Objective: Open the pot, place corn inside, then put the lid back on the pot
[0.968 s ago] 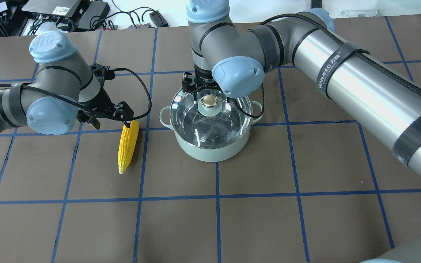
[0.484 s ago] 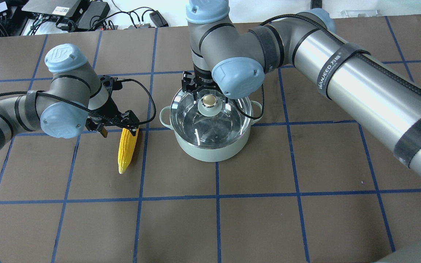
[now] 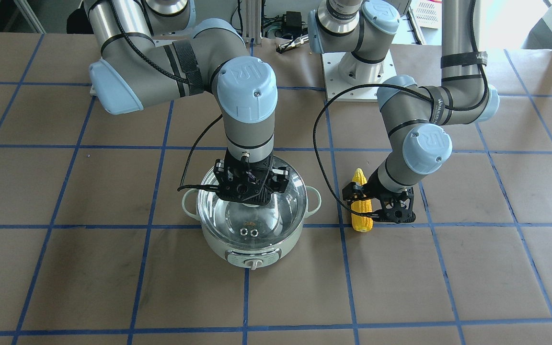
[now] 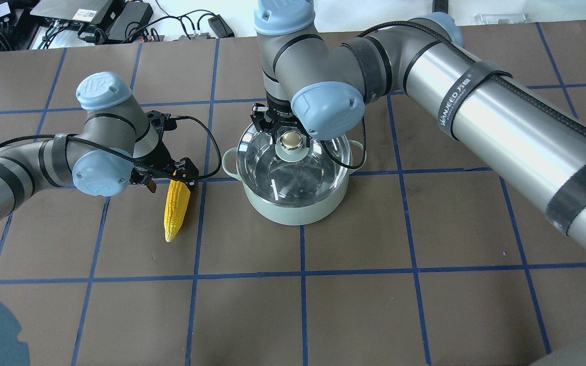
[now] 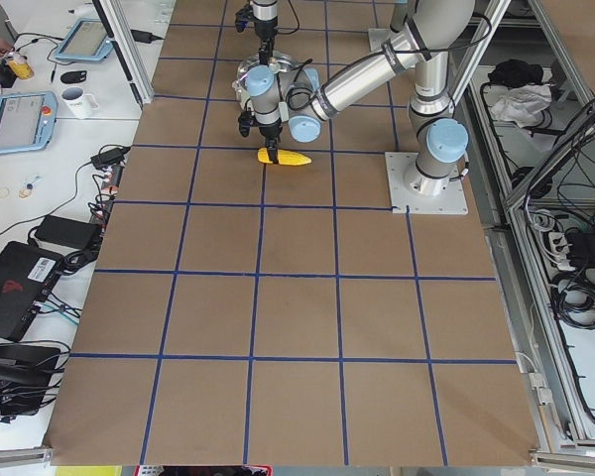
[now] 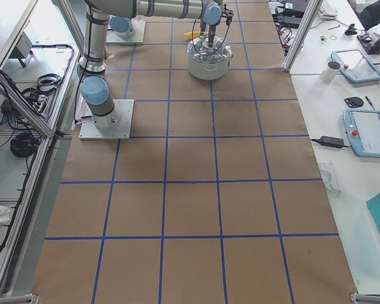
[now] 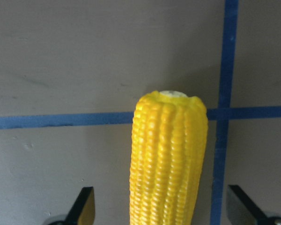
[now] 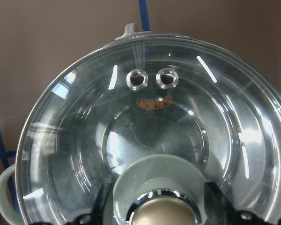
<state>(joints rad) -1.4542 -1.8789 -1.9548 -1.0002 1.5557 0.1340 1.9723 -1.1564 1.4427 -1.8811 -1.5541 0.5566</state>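
The mint-green pot (image 4: 293, 211) stands mid-table with the glass lid (image 4: 272, 173) on it. My right gripper (image 4: 292, 138) hangs straight down over the lid, open, with a finger on either side of the beige knob (image 8: 161, 213) and its green hub. The yellow corn (image 4: 176, 208) lies on the table left of the pot, pointed end toward the robot. My left gripper (image 4: 171, 182) is open and low over the corn's blunt end. In the left wrist view its fingertips (image 7: 85, 206) stand apart on both sides of the corn (image 7: 168, 154).
The table is brown paper with blue tape grid lines. Cables and electronics (image 4: 94, 18) lie beyond the far edge. The pot's control dial (image 3: 255, 263) faces away from the robot. The right arm's long forearm (image 4: 501, 117) spans the table's right side.
My left gripper has moved down and now straddles the corn's blunt end. The right gripper has barely moved over the lid's knob.
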